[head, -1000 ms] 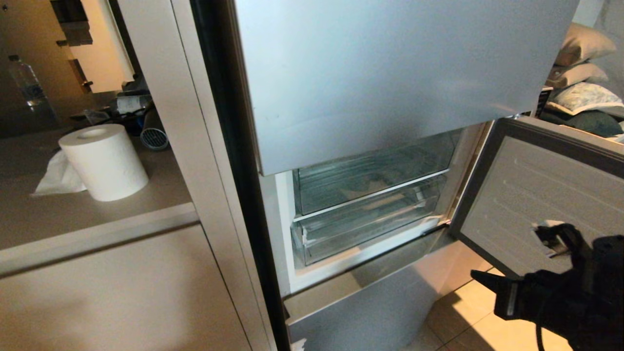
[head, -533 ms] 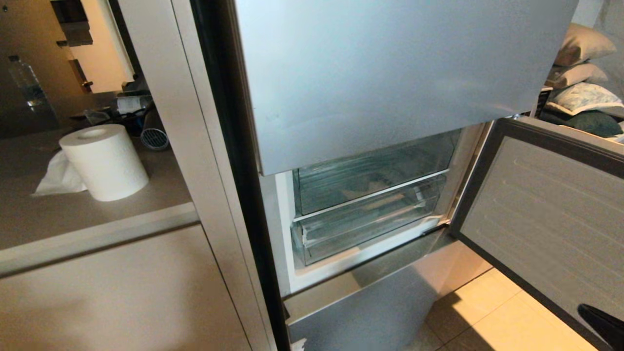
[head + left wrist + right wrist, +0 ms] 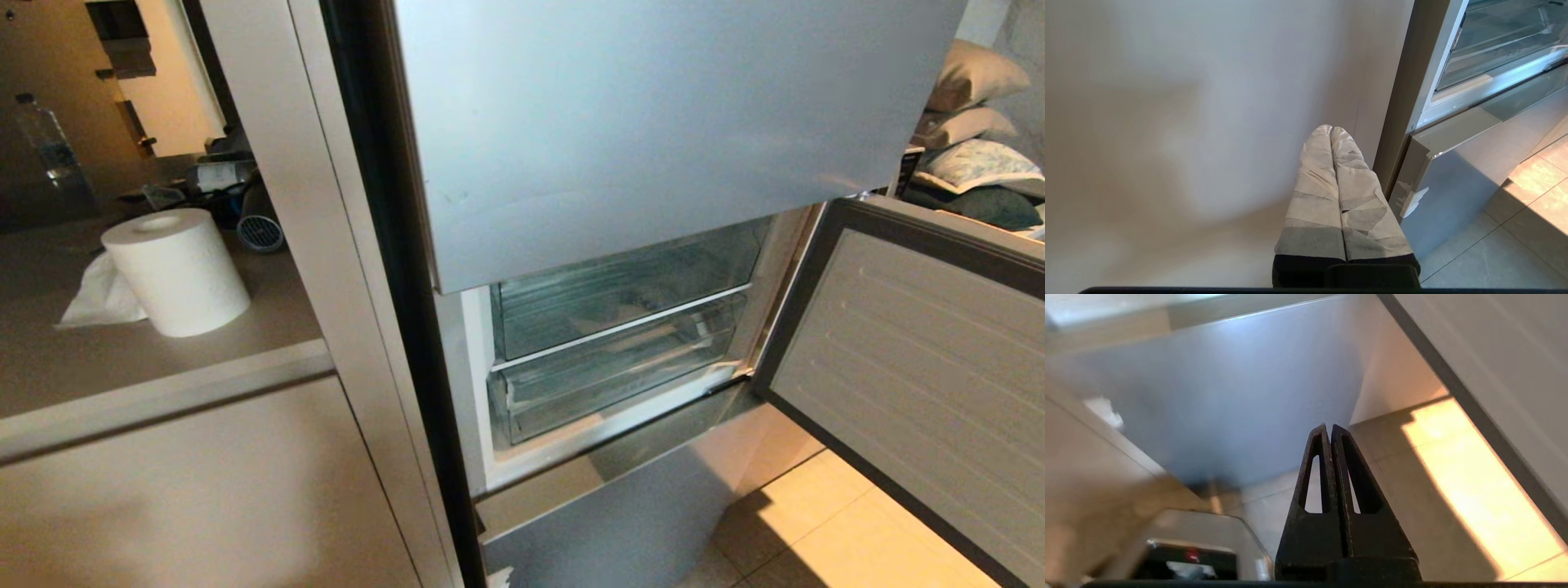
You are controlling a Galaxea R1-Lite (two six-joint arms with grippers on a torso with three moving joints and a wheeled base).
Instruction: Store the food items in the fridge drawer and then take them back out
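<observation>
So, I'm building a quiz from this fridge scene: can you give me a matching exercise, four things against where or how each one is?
Things:
1. paper roll
2. fridge door
3. pillows
4. left gripper

States:
A. swung open
B. stacked, far right
C. shut, empty
D. standing on the counter

Pairs: 1-D, 2-A, 3-B, 4-C

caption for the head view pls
Open silver fridge door reveals stacked clear plastic drawers; white paper towel roll left.
</observation>
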